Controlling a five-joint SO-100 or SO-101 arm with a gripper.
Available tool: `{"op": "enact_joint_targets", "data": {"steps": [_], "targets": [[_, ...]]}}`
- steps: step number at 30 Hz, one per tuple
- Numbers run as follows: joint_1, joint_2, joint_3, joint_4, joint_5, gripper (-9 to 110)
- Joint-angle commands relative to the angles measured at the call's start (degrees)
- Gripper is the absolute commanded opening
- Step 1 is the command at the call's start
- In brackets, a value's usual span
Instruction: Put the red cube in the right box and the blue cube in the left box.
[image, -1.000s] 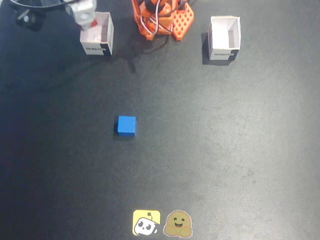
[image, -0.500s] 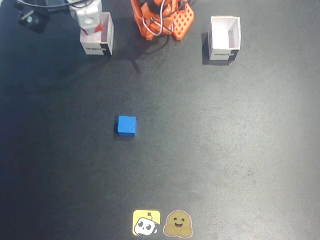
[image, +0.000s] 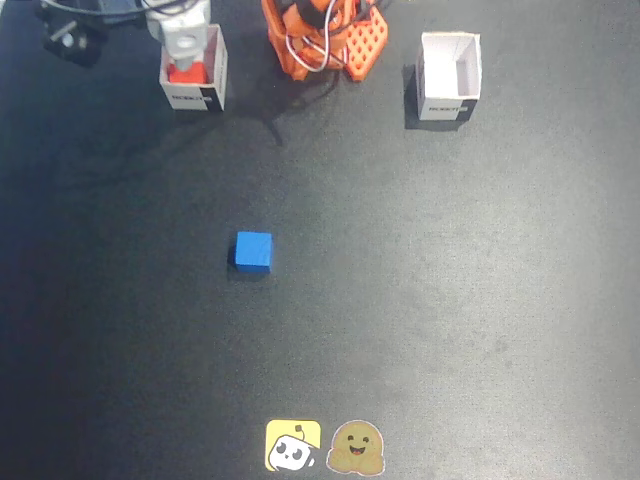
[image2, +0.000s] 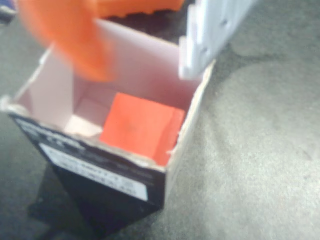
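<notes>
Dark counter (image: 420, 300), two white boxes up by the arm's base (image: 322, 40). Red cube (image2: 140, 127) sits inside the box (image: 193, 92) left of the base, fingers (image2: 145, 50) spread wide above it, looks like a drop-off. Blue cube (image: 253, 251) waits well below the base.

Matt red cube (image2: 140, 127) in white cardboard box (image2: 192, 120), rough-cut rim

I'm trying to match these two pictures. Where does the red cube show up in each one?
Fixed view: the red cube is in the white box at upper left, under the gripper.
Wrist view: red cube at centre, lying inside that box.
Shared landmark: the box's black label.
</notes>
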Motion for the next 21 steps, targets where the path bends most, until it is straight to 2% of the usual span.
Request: {"op": "enact_joint_targets", "data": {"steps": [1,12,21], "targets": [[-3.08,1.58,-0.62,-2.11,-2.37,0],[-22.32,10.55,-0.97,-1.76,-11.95,0],[-44.65,22.94,0.79,1.67,-7.29,0]]}}
